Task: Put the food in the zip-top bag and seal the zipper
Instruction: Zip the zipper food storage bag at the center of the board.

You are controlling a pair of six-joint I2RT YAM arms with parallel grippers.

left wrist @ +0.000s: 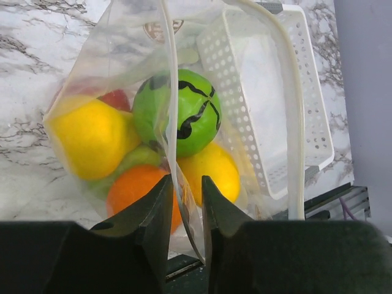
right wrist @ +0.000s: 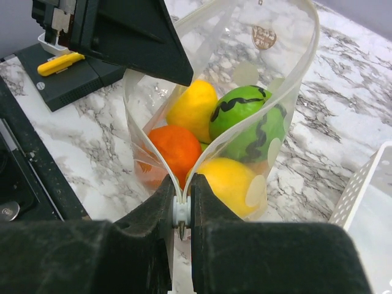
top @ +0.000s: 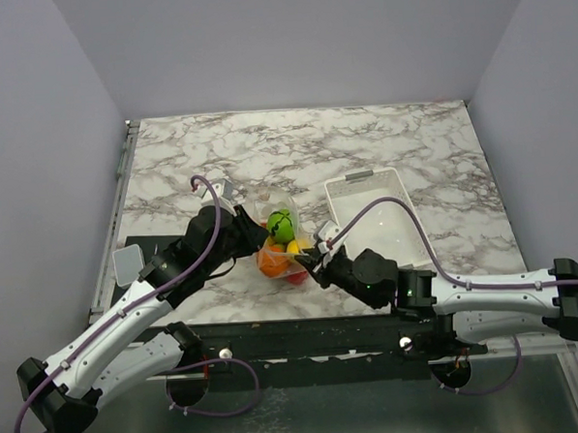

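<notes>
The zip-top bag (top: 276, 251) stands upright between both arms with its mouth open. The food is inside it: a striped green ball (left wrist: 179, 110), an orange (right wrist: 174, 147), two yellow pieces (left wrist: 92, 138) (right wrist: 229, 184) and a red one (left wrist: 116, 98). My right gripper (right wrist: 182, 184) (top: 306, 261) is shut on the white slider of the zipper (right wrist: 182, 211) at the near end of the mouth. My left gripper (left wrist: 185, 180) (top: 242, 217) is at the left side of the mouth. Its jaws stand slightly apart, with the bag's thin edge (left wrist: 184, 202) passing loosely between them.
The white perforated tray (top: 365, 180) (left wrist: 306, 92) lies just right of the bag. At the table's left edge are a black box with a yellow piece (right wrist: 61, 61) and a small clear lid (top: 127, 264). The left arm's black body (right wrist: 122, 30) looms over the bag.
</notes>
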